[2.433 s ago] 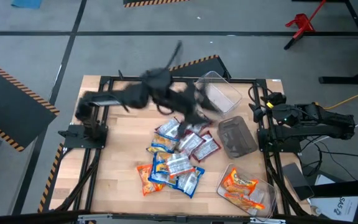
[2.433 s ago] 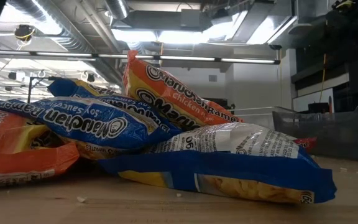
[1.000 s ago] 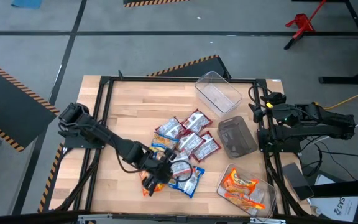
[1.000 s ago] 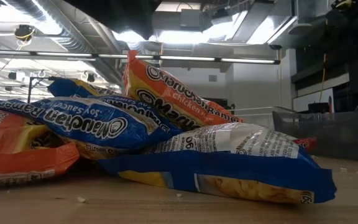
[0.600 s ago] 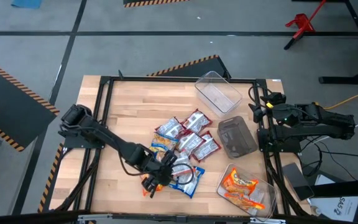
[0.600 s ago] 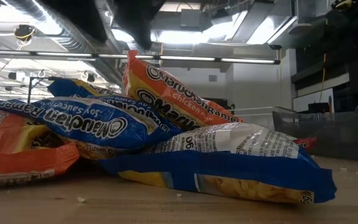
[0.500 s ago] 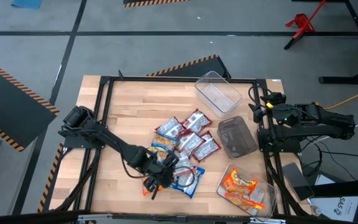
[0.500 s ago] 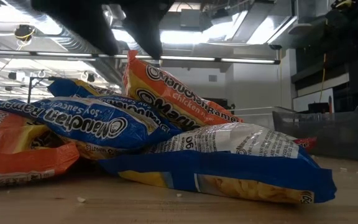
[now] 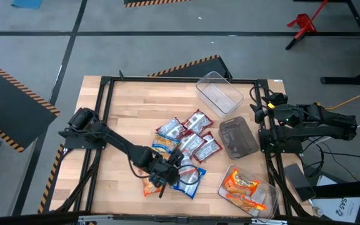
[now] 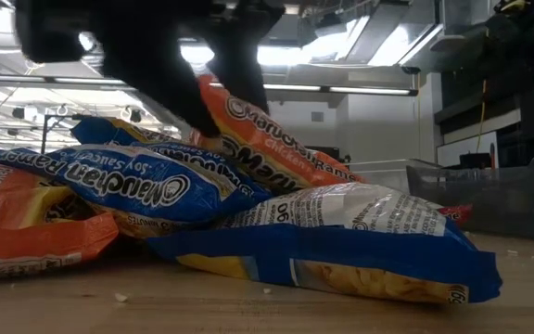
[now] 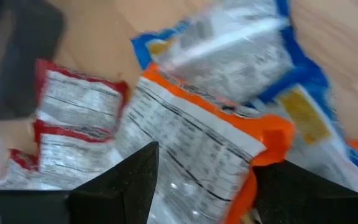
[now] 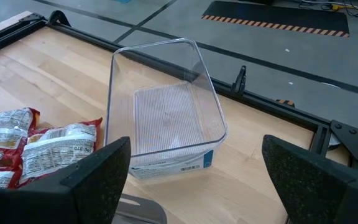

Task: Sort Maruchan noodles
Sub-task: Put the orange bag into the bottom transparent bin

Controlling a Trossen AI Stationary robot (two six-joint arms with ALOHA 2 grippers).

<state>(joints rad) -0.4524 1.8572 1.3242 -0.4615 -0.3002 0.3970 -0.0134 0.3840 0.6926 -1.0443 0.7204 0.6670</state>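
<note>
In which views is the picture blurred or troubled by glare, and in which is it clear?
Left wrist view: motion blur smears the orange packet and the red packets, so their print is unreadable. Low view: ceiling lights glare brightly, and the left gripper is a dark, blurred silhouette against them. Right wrist view: sharp, with soft reflections on the clear tub. High view: evenly lit, without hard shadows.

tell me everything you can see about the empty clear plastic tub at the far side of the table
The clear plastic rectangular tub is see-through with rounded corners, thin glossy walls and a ribbed floor; a white label with blue sits on one short wall. It stands upright and empty on the wooden table, skewed to the table's edges, apart from the red-and-white noodle packets.
</note>
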